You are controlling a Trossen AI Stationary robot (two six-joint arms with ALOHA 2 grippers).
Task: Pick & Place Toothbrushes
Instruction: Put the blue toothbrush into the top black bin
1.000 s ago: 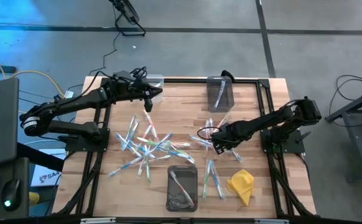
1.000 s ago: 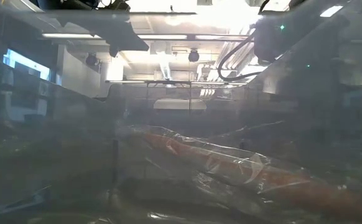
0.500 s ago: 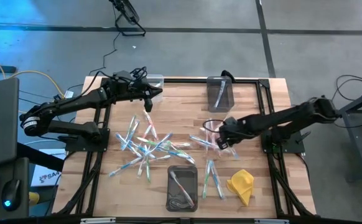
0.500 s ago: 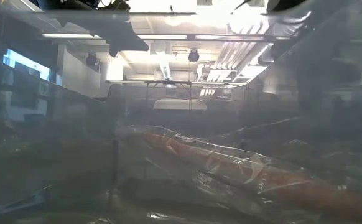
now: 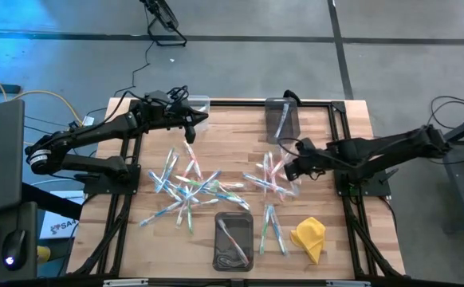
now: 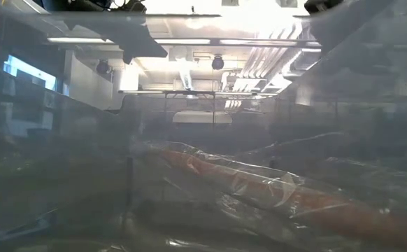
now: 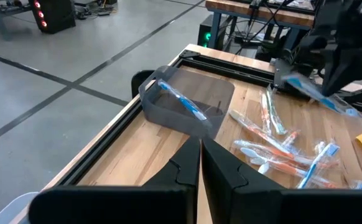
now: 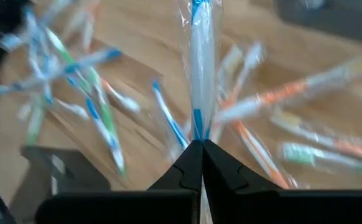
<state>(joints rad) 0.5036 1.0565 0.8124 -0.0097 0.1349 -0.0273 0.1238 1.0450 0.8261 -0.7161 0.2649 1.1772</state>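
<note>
Wrapped toothbrushes lie loose on the wooden table in a left pile (image 5: 188, 187), a right pile (image 5: 265, 179) and a near group (image 5: 272, 227). My right gripper (image 5: 290, 171) hangs above the right pile, shut on a blue toothbrush (image 8: 199, 62) in a clear wrapper, which also shows in the left wrist view (image 7: 318, 94). My left gripper (image 5: 190, 132) waits shut and holding nothing near the far left bin (image 5: 199, 103); its fingers (image 7: 199, 163) are together. The low view is veiled by clear plastic. My right gripper pinches the blue toothbrush between its two fingertips at a blue-banded stretch (image 8: 197, 132) near one end, wrapper included. The fingers slant down from the table's right side. The rest of the brush runs out beyond the fingertips, lifted clear of the pile.
A dark bin (image 5: 281, 119) at the far middle holds a blue toothbrush (image 7: 182, 104). Another dark bin (image 5: 233, 241) with a toothbrush sits at the near edge. A yellow cloth (image 5: 309, 237) lies near right. A black frame (image 5: 340, 119) borders the table.
My right gripper has risen from the right pile and drawn back toward the table's right edge, tipping from steeply down to a shallower slant. It stays shut, and the blue toothbrush has come up with it, clear of the pile.
</note>
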